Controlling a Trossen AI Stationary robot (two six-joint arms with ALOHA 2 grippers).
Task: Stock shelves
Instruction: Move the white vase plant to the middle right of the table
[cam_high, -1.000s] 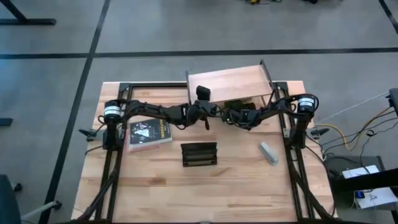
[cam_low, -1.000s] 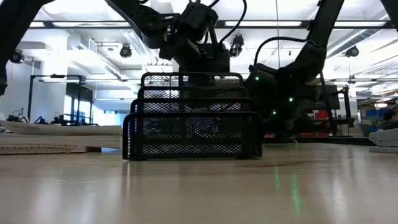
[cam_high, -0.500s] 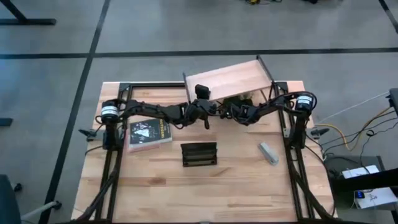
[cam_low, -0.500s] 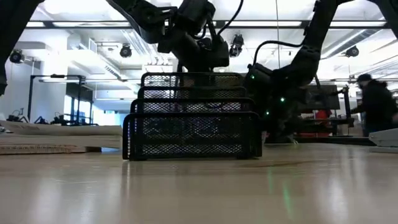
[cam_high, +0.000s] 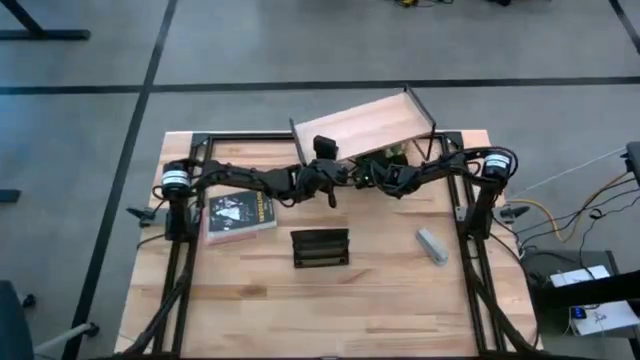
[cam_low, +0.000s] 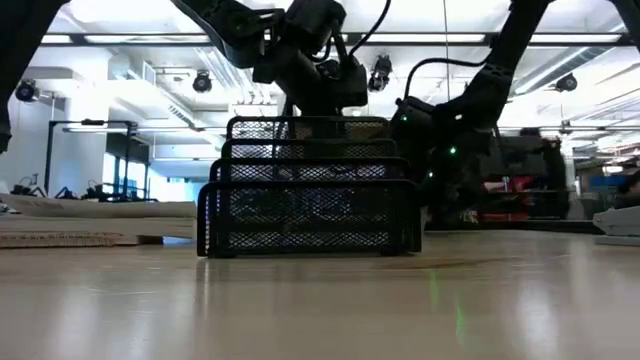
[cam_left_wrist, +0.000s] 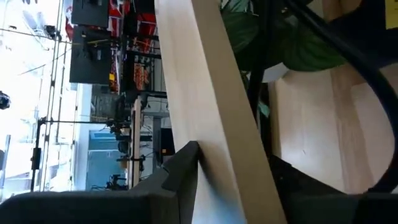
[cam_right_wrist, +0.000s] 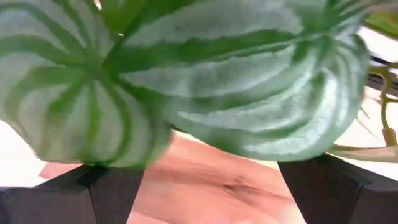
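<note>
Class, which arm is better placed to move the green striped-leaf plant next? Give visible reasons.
Right. The green striped-leaf plant fills the view just ahead of the right end effector, whose fingers are open. The left end effector is shut on the edge of the light wood riser shelf, so it looks occupied.

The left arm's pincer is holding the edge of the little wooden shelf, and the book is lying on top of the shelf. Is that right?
Not quite. The left pincer does clamp the shelf's edge, but the book isn't on top of it. The high view shows it lying flat on the table, beside the left arm.
</note>
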